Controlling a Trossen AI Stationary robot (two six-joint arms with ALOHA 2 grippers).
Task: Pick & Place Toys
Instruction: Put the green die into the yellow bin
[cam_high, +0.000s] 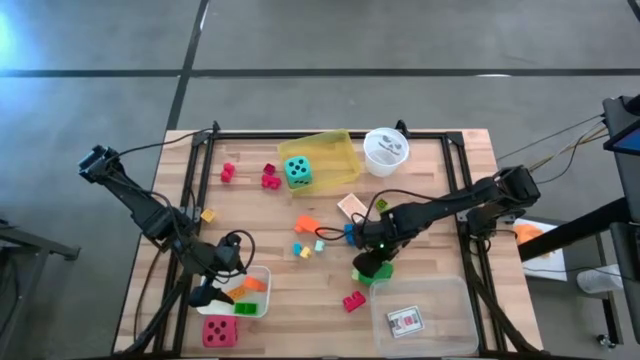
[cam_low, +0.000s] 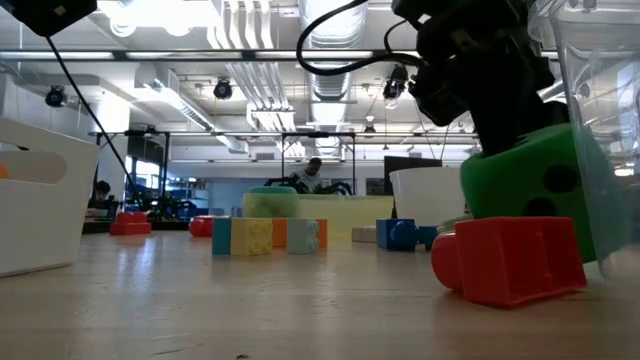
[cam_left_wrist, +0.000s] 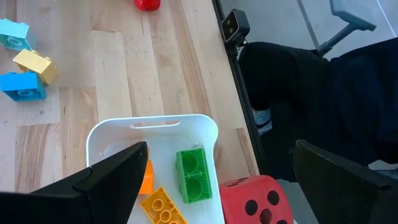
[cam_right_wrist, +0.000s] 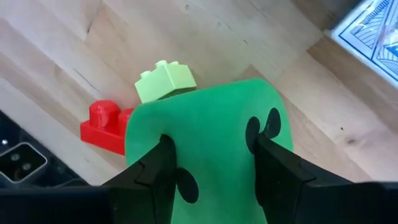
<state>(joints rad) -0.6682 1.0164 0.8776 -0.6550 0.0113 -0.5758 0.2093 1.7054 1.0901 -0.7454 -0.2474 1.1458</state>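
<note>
A green black-dotted die (cam_right_wrist: 211, 130) sits between the fingers of my right gripper (cam_high: 373, 262), which is shut on it, near the clear tray (cam_high: 455, 300). In the low view the green die (cam_low: 530, 185) shows tilted behind a red block (cam_low: 515, 258). A light green block (cam_right_wrist: 165, 79) and the red block (cam_right_wrist: 104, 127) lie beside it on the table. My left gripper (cam_high: 210, 290) hangs open above the white tray (cam_left_wrist: 152, 127), which holds a green block (cam_left_wrist: 198, 177) and orange blocks (cam_left_wrist: 163, 208). A red die (cam_left_wrist: 258, 199) lies next to that tray. My right gripper pinches the green die between its two fingers (cam_right_wrist: 155, 171), one on each of two opposite faces (cam_right_wrist: 186, 146). The fingers come steeply from above. The die sits tilted in the hold; the red block hides its lower edge, so whether it is clear of the table does not show.
At the far edge stand a yellow tray (cam_high: 335, 150) with a teal die (cam_high: 297, 172) and a round white cup (cam_high: 385, 150). Small blocks lie about the table's middle (cam_high: 308, 235) and far left (cam_high: 270, 178). A card (cam_high: 405, 320) lies in the clear tray.
</note>
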